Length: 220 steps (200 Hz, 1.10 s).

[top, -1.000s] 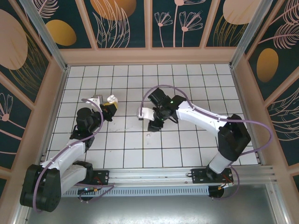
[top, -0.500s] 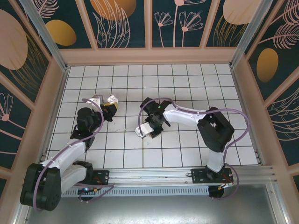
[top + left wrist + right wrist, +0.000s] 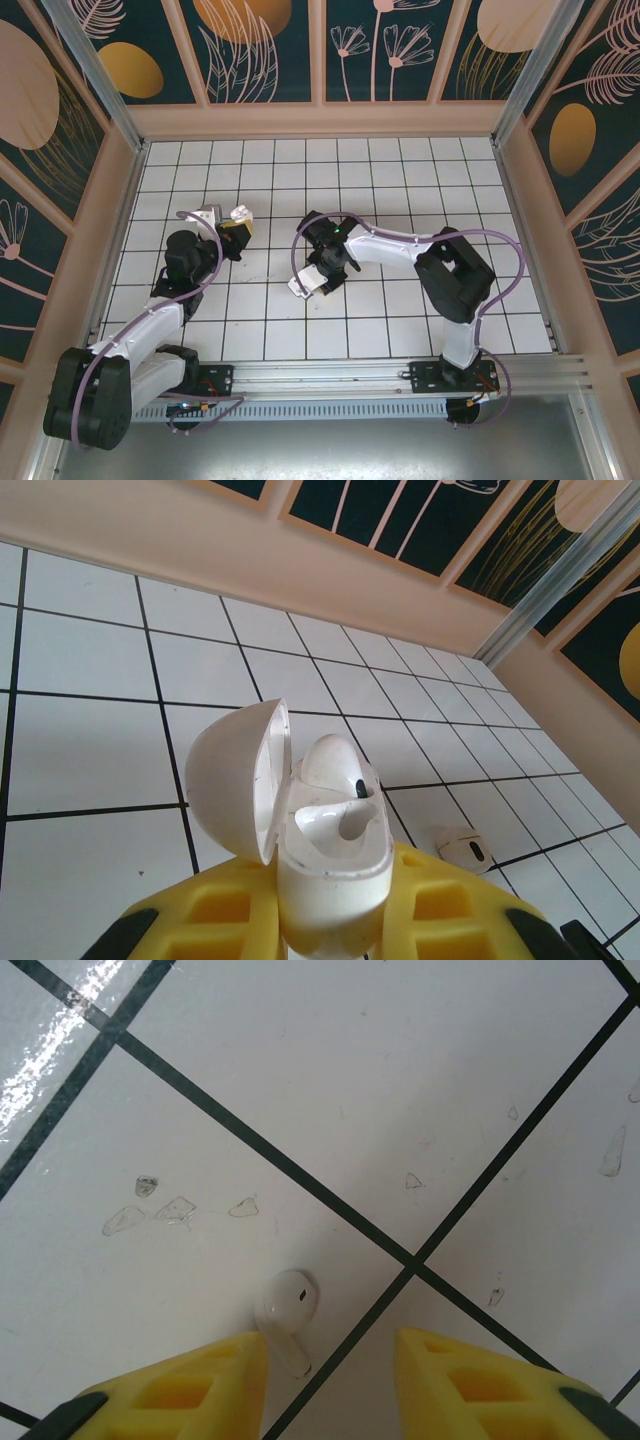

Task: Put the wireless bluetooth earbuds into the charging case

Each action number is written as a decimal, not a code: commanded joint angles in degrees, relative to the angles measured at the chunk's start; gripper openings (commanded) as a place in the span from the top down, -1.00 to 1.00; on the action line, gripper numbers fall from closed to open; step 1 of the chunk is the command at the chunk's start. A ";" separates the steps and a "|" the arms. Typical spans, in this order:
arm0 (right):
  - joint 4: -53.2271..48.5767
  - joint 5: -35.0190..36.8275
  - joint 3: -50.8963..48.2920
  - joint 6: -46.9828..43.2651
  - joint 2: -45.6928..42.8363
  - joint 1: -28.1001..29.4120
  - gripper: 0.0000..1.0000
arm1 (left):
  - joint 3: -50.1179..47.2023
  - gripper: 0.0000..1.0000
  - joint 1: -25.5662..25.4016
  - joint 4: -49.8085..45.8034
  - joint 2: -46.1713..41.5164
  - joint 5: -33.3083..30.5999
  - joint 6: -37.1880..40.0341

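My left gripper (image 3: 237, 224) is shut on the base of the charging case (image 3: 330, 870), held upright above the tiles at the left. The case is white with its lid (image 3: 235, 780) swung open to the left. One earbud (image 3: 335, 765) sits in the far socket; the near socket is bare. The second earbud (image 3: 287, 1305) lies on a white tile. My right gripper (image 3: 325, 1345) points down over it, open, one yellow finger (image 3: 215, 1375) against the earbud's stem and the other well to its right. From above, the right gripper (image 3: 312, 285) is near the floor's middle.
The small pale part with a dark slot (image 3: 462, 845) beyond the case is my right gripper's camera mount. Dark grout lines cross beside the earbud, and small clear flecks (image 3: 175, 1208) dot the tile. Wooden walls (image 3: 320, 118) close in the tiled floor.
My right arm turned its wrist and came down over the floor earbud, its jaws narrowing. The left arm and the case stayed put.
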 commanded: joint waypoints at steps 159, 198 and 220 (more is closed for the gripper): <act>0.25 -1.87 -1.39 0.35 3.28 0.48 0.36 | -0.29 0.65 0.35 2.04 0.42 1.41 -0.40; 0.47 -2.23 -1.38 0.76 3.88 0.53 0.44 | -0.29 0.65 0.29 1.75 0.33 1.28 -0.09; 0.41 -2.32 -1.25 0.97 4.07 0.53 0.52 | -0.23 0.65 0.36 1.66 0.49 1.32 0.00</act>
